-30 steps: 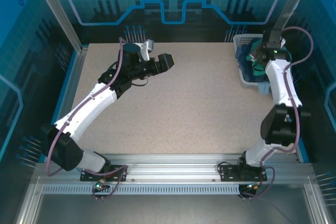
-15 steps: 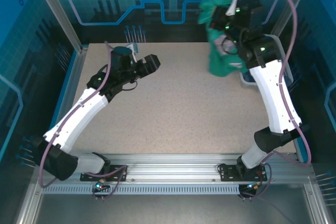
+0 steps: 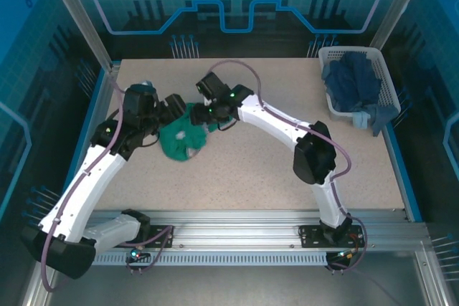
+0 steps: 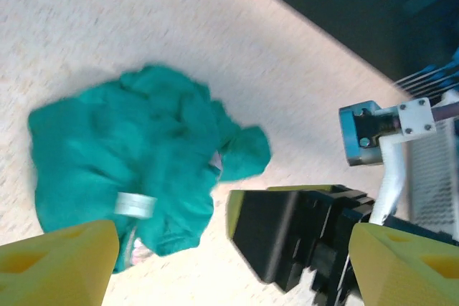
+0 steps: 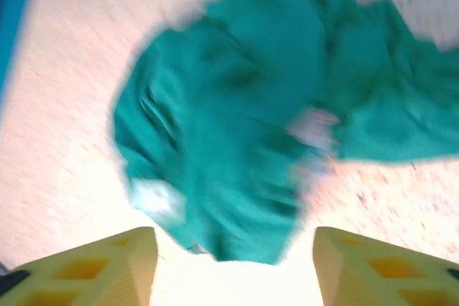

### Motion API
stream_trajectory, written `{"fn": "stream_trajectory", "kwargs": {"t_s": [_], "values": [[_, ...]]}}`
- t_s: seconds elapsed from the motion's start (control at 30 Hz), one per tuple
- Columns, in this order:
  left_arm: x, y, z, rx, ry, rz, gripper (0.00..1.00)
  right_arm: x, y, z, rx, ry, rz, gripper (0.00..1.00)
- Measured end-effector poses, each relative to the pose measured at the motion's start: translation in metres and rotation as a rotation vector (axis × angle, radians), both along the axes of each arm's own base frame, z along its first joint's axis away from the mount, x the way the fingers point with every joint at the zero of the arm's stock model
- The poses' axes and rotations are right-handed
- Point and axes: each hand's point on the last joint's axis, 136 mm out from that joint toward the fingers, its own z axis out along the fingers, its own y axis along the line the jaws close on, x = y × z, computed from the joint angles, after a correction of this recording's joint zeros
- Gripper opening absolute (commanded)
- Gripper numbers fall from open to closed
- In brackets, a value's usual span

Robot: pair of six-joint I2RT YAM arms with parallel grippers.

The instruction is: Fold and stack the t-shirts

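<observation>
Both arms reach in from the near edge of the table [image 3: 251,177] and meet over its left-middle part. The left gripper [image 4: 231,249] stands wide open, its two yellow fingers [image 4: 61,259] far apart with nothing between them. The teal-green t-shirt [image 4: 136,163] lies just ahead of it and a little to the side of its left finger, crumpled into a loose heap on the table. A small white label [image 4: 135,204] shows on the heap's edge closest to that finger, and a pale patch of print [image 4: 215,161] sits near the middle folds. One rounded lobe of cloth sticks out toward the black body of the other arm's gripper, which sits just beside it; whether the two touch cannot be told.

The right gripper [image 5: 233,266] is also spread wide and holds nothing. The same shirt lies directly ahead of it, wider than the gap between the fingers, blurred in this view, with the label toward its left finger and the pale print nearer the centre.

Seen from above, the two grippers face each other across the heap, the left one at its left and the right one at its far right edge.

Well beyond the right gripper, at the far right corner of the table, stands a white basket [image 3: 336,52] holding the dark navy t-shirts [image 3: 351,80], one spilling over its near right corner.
</observation>
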Motion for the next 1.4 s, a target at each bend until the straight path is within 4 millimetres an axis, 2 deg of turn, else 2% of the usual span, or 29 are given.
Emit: {"fn": "stream_trajectory", "kwargs": {"t_s": [0.1,0.23,0.27,0.33,0.47,0.57,0.6,0.8,0.83,0.9,1.03,1.17,1.27,1.37,1.4], "values": [[-0.012,0.001,-0.034,0.013,0.107,-0.013,0.86,-0.007,-0.031,-0.017,-0.024,0.059,-0.056,0.62],[-0.018,0.007,-0.072,0.017,0.243,-0.004,0.86,-0.004,-0.099,-0.022,-0.005,0.134,-0.237,0.56],[-0.016,0.01,-0.081,0.014,0.276,0.006,0.85,0.0,-0.11,-0.023,0.0,0.142,-0.277,0.56],[-0.01,0.014,-0.098,-0.002,0.341,0.025,0.81,0.008,-0.119,-0.026,0.014,0.15,-0.326,0.55],[-0.002,0.012,-0.144,-0.028,0.496,0.041,0.74,0.012,-0.102,-0.04,0.043,0.186,-0.34,0.53],[0.0,0.005,-0.174,-0.033,0.574,0.027,0.69,0.025,-0.085,-0.059,0.05,0.22,-0.345,0.52],[0.0,0.004,-0.184,-0.033,0.596,0.027,0.64,0.032,-0.079,-0.066,0.053,0.232,-0.349,0.52],[0.008,-0.002,-0.206,-0.038,0.616,0.013,0.23,0.066,-0.058,-0.097,0.067,0.267,-0.379,0.42],[0.01,-0.002,-0.209,-0.033,0.621,0.016,0.13,0.07,-0.056,-0.102,0.068,0.275,-0.386,0.39],[0.014,0.0,-0.213,-0.015,0.627,0.021,0.0,0.079,-0.05,-0.11,0.078,0.28,-0.391,0.29],[0.021,0.009,-0.206,0.041,0.596,0.039,0.0,0.091,-0.042,-0.128,0.08,0.303,-0.407,0.0],[0.026,0.024,-0.179,0.094,0.523,0.081,0.0,0.098,-0.041,-0.123,0.088,0.288,-0.419,0.0],[0.032,0.035,-0.146,0.105,0.436,0.121,0.0,0.102,-0.051,-0.114,0.071,0.259,-0.441,0.0],[0.044,0.044,-0.113,0.101,0.344,0.154,0.0,0.105,-0.069,-0.09,0.063,0.216,-0.46,0.0],[0.048,0.047,-0.103,0.101,0.317,0.161,0.0,0.109,-0.077,-0.072,0.074,0.188,-0.466,0.0]]}}
